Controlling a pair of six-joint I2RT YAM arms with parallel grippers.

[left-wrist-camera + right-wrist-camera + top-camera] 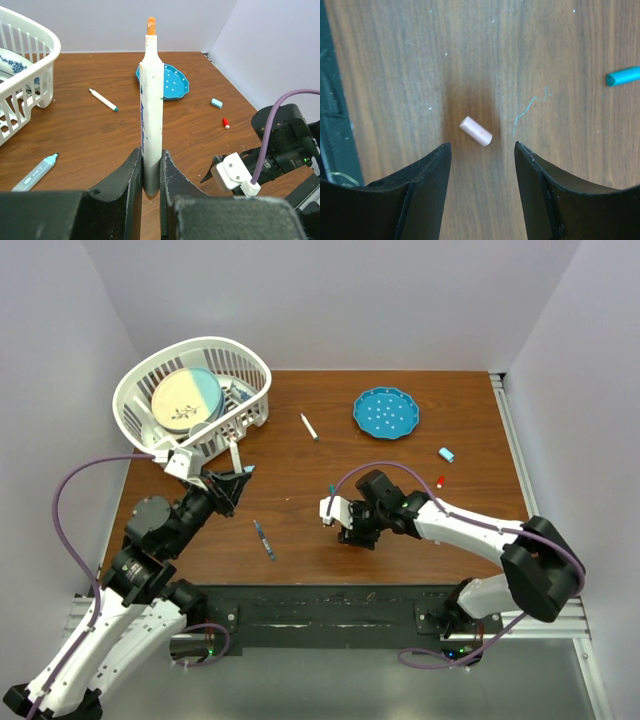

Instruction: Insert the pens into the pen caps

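Left jaws are closed on a white pen [151, 110], its bare orange tip pointing away from them. Right jaws stand apart, empty, above a pink cap [476, 131] lying on the tabletop [555, 45].
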